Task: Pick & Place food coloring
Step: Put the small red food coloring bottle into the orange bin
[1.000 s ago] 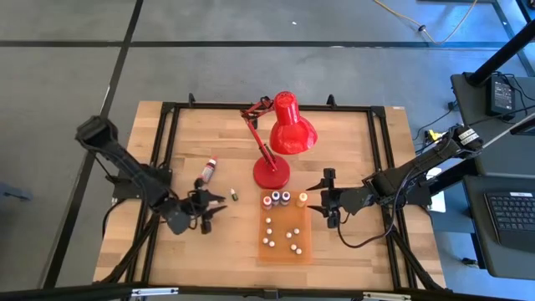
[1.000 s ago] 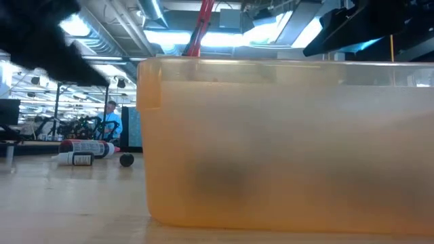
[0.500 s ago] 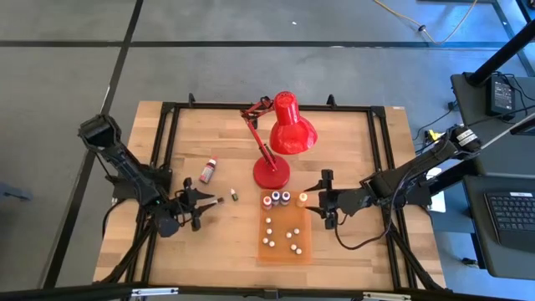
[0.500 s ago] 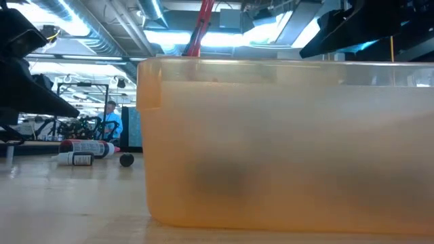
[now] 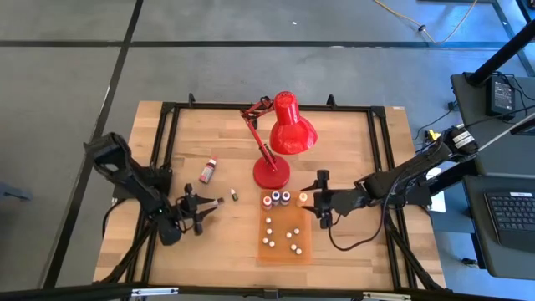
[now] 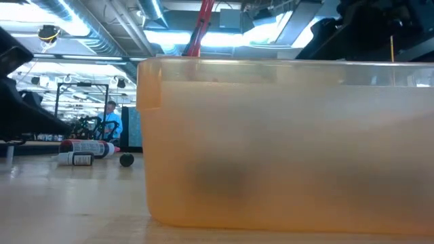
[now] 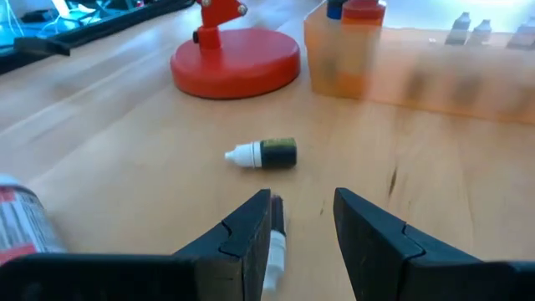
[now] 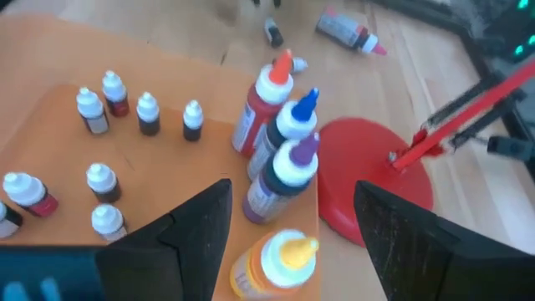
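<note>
My left gripper [image 7: 303, 219] is hovering part-open and empty, one food coloring bottle [image 7: 270, 244] lying lengthwise beside its finger, a dark bottle [image 7: 264, 154] crosswise just ahead; my right arm is farther off.

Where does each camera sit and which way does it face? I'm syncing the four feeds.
High view: overhead, straight down; both arms, left gripper, right gripper.
Low view: table height, against the orange tray.
Left wrist view: past its own fingers at a dark dropper bottle.
Right wrist view: over the tray's small bottles.
Shared: the red lamp base shows in both wrist views.
</note>
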